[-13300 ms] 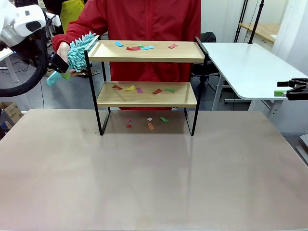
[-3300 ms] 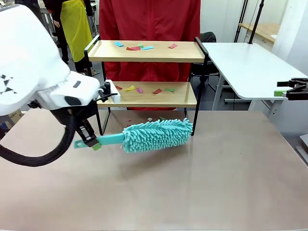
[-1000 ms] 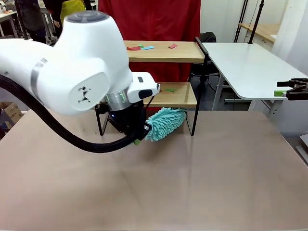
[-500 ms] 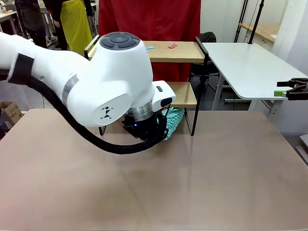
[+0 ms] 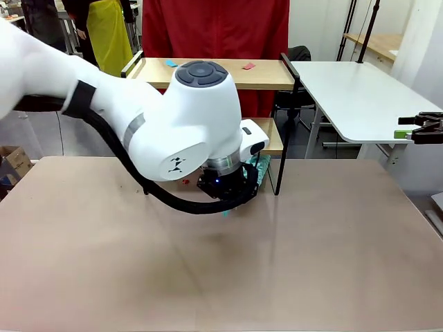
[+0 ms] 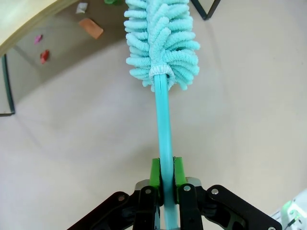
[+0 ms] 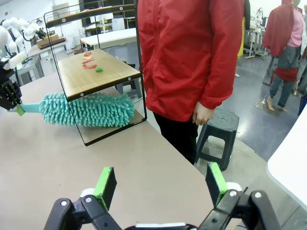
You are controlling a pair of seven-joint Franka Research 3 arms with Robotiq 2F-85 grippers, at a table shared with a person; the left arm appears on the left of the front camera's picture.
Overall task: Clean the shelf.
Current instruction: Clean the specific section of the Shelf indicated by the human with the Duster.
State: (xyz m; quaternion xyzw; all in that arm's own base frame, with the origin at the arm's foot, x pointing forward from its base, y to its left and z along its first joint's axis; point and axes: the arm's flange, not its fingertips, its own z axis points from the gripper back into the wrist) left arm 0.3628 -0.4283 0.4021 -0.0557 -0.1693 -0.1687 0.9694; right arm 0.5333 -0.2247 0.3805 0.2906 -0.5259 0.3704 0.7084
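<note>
Beige tabletop [image 6: 240,120] under the shelf [image 7: 115,72]: left gripper [image 6: 166,167] fingers pinch the chenille duster [image 6: 160,43] by its slim, likely stiff handle, soft light head forward; right gripper [image 7: 160,184] fingers spread.

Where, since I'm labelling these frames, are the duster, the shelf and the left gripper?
duster [image 6: 160,43], left wrist view, fluffy head
shelf [image 7: 91,81], right wrist view, lower board's bare wood
left gripper [image 6: 166,167], left wrist view, between its fingertips

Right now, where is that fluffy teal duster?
In the left wrist view, the left gripper holds the duster, its head under the shelf near paper scraps.
</note>
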